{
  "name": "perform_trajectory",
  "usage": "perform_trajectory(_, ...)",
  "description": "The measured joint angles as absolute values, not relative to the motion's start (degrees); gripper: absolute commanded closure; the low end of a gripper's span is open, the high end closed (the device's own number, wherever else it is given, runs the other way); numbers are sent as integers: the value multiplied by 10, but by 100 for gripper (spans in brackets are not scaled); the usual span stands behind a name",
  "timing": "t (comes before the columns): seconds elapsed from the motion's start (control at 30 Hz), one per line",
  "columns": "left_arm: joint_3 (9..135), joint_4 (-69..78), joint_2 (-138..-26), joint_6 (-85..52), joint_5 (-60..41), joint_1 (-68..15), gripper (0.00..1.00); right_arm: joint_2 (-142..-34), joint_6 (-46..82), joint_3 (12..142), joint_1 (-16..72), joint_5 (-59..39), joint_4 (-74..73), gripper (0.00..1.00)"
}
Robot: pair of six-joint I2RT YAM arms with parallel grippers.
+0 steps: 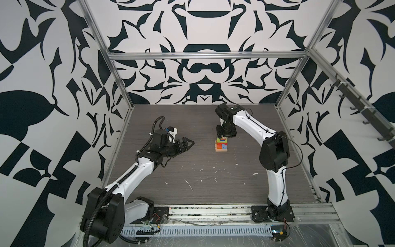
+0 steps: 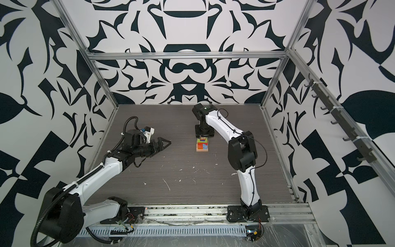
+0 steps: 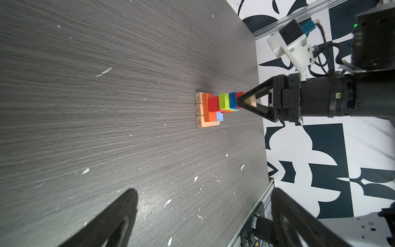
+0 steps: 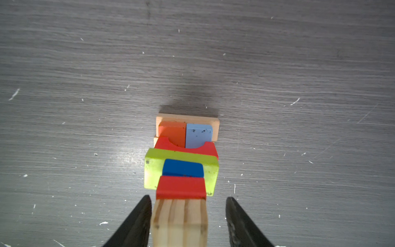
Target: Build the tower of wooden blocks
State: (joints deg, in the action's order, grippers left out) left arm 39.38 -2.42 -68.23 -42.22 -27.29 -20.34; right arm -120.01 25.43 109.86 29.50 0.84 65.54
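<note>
At the middle of the table (image 1: 192,171), the block tower (image 1: 221,145) stands under the right gripper (image 4: 188,197), whose jaws loosely straddle its top tan block (image 4: 179,220), a gap on one side. The left gripper (image 3: 204,190) gapes wide, well apart.

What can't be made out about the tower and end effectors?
- Both top views: the top of the tower is hidden under the right end effector.
- Right wrist view: the tan top block is cut by the frame edge; grip unclear.
- Left wrist view: left end effector has blurred, cropped fingers.
</note>
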Motion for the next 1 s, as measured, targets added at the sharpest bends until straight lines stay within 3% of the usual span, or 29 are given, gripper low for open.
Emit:
perform_trajectory(0.33, 388, -21, -682, -422, -274, -203, 0, -1201, 256, 1111, 298, 10, 656, 46)
perform_trajectory(1.0, 388, -19, -681, -420, -298, -203, 1, -1227, 282, 1125, 310, 31, 658, 46)
